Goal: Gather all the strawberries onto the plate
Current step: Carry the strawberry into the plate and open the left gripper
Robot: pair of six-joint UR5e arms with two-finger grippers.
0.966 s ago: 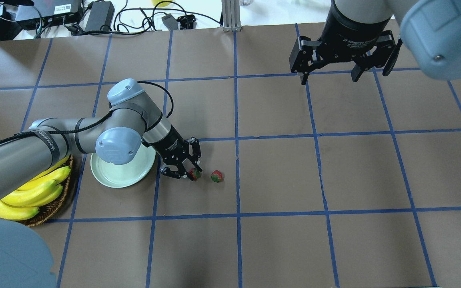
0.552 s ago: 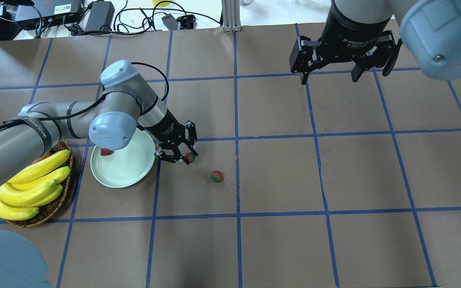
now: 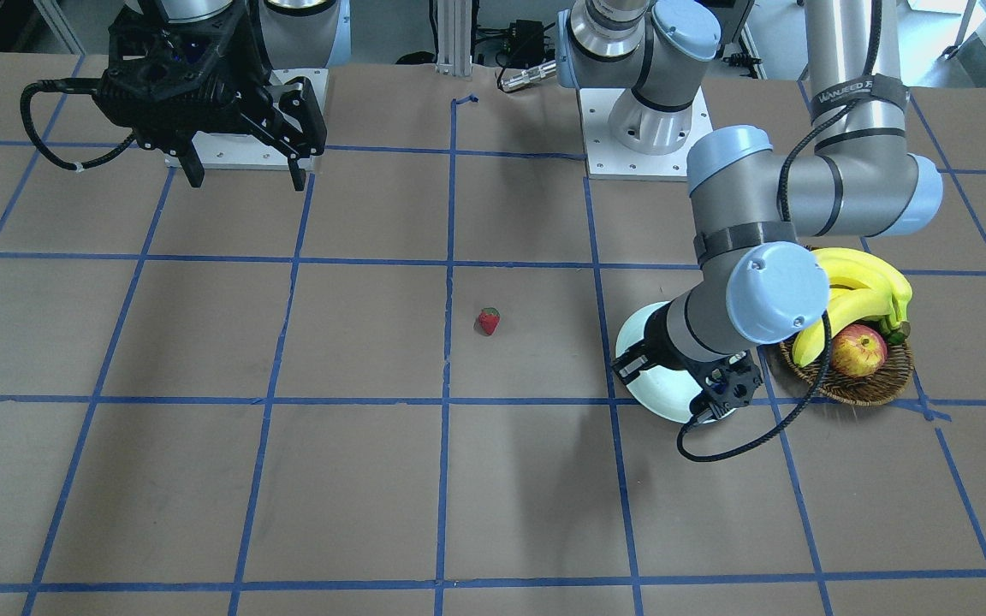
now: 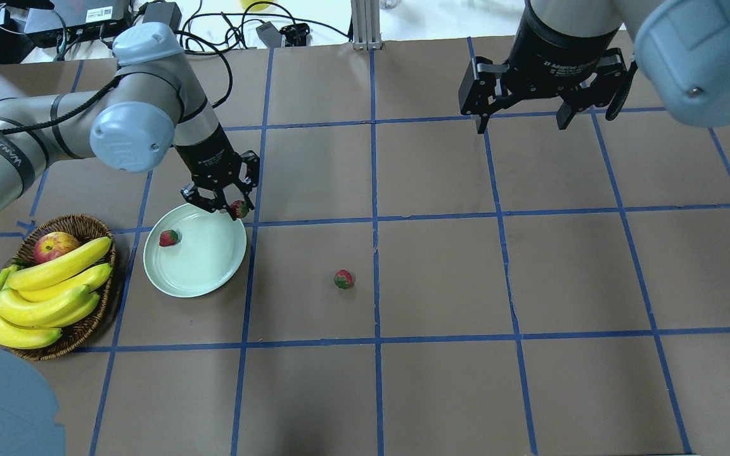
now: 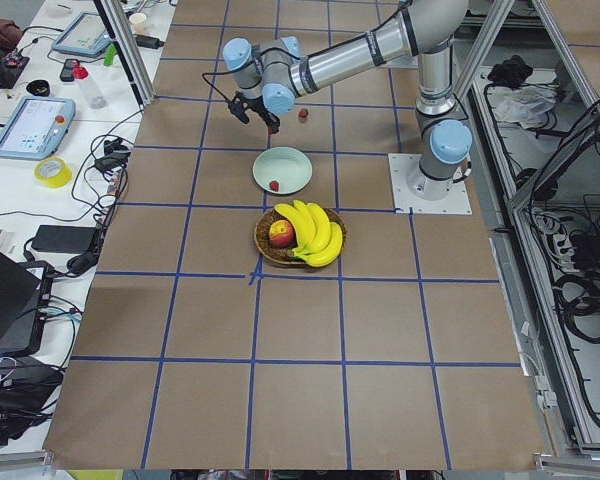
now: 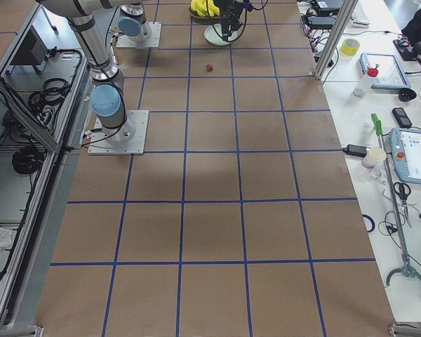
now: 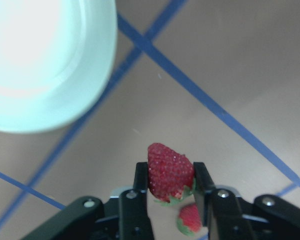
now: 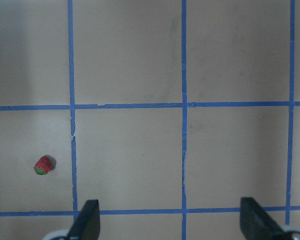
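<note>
My left gripper (image 4: 225, 204) is shut on a red strawberry (image 4: 239, 208), held above the far right rim of the pale mint plate (image 4: 203, 288). In the left wrist view the strawberry (image 7: 170, 172) sits between the two fingers (image 7: 141, 176), with the plate (image 7: 65, 95) at the upper left. A second strawberry (image 4: 168, 238) lies on the plate. A third strawberry (image 4: 343, 279) lies on the brown paper to the plate's right; it also shows in the front view (image 3: 489, 321) and right wrist view (image 8: 43, 165). My right gripper (image 4: 522, 123) is open and empty, high at the far right.
A brown wicker basket (image 4: 83, 223) with bananas (image 4: 48, 291) and a red-yellow apple (image 4: 54, 246) stands just left of the plate. Cables and boxes (image 4: 149, 25) lie past the table's far edge. Blue tape lines grid the brown paper.
My left gripper has lifted a strawberry off the table and carried it left and away to the plate's far rim. The arm has swung off the plate and basket. The right arm has not moved.
</note>
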